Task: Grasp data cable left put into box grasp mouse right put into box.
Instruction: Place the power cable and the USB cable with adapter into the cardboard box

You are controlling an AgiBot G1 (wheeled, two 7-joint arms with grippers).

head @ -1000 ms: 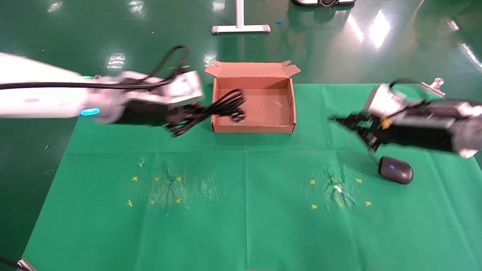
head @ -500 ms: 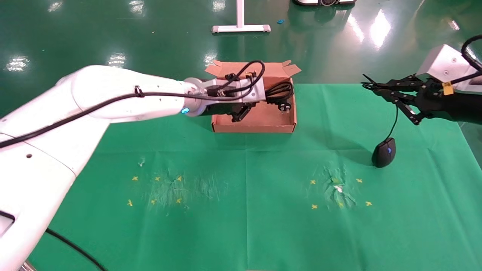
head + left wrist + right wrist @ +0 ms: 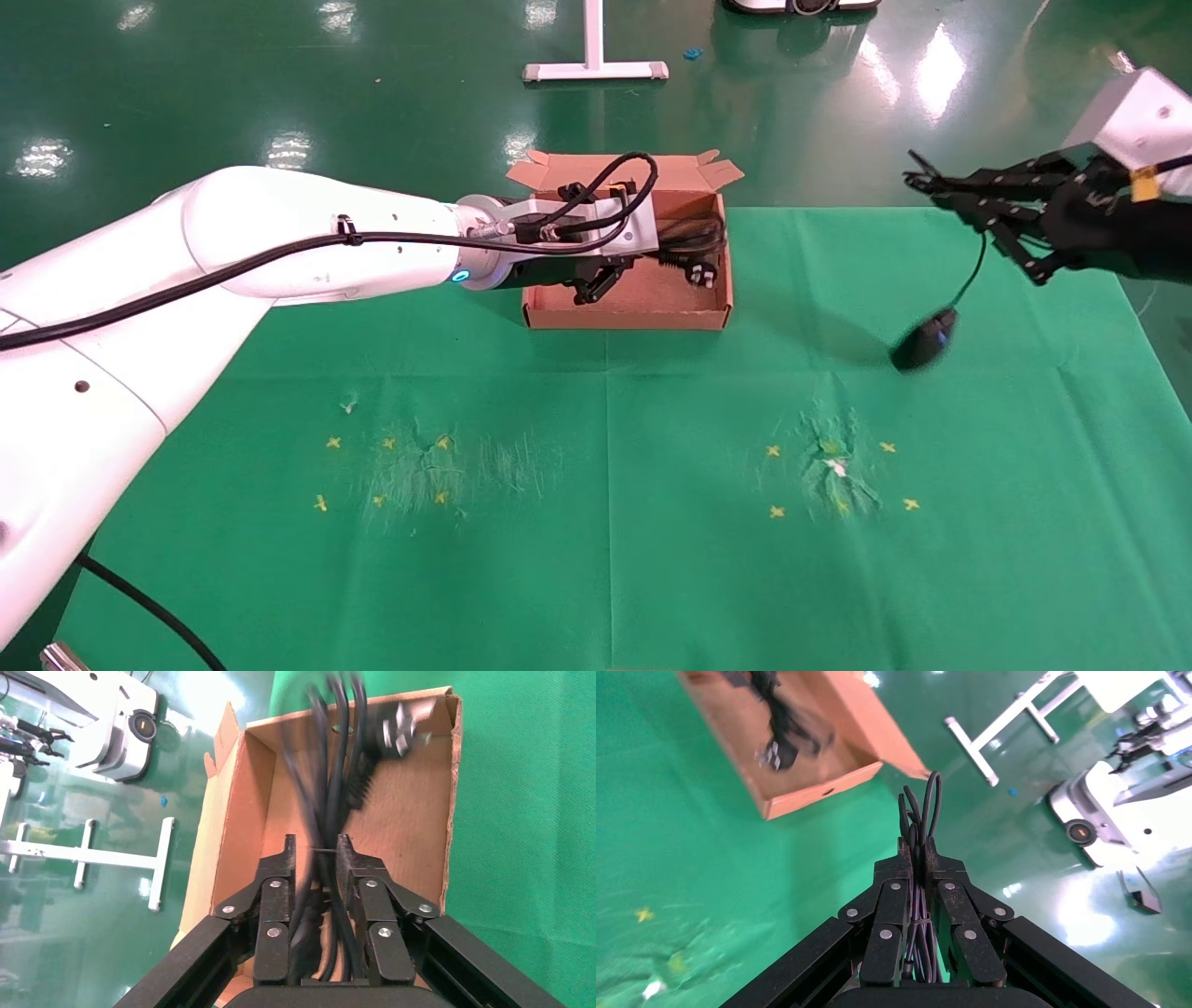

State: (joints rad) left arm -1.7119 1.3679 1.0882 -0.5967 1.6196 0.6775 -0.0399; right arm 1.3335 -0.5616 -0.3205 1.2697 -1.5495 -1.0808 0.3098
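The brown box (image 3: 624, 319) stands at the far middle of the green cloth. My left gripper (image 3: 610, 270) reaches into it and is shut on the data cable (image 3: 691, 235), whose plug (image 3: 704, 272) hangs near the box floor. In the left wrist view the left gripper (image 3: 316, 855) clamps the thick cable (image 3: 337, 762) inside the box (image 3: 228, 818). My right gripper (image 3: 927, 182), raised at the far right, is shut on the mouse's thin cord (image 3: 923, 804). The mouse (image 3: 922, 343) dangles from that cord above the cloth. The right gripper (image 3: 916, 855) shows no mouse in its own view.
The cloth-covered table ends just behind the box. A white stand base (image 3: 594, 70) sits on the green floor beyond. Yellow crosses and scuffed patches (image 3: 438, 461) mark the cloth at left and at right (image 3: 833, 471). The box (image 3: 807, 797) also shows far off in the right wrist view.
My left gripper carried the data cable from beside the box into it. My right gripper rose with the mouse's cord, lifting the mouse off the cloth; it swings toward the left.
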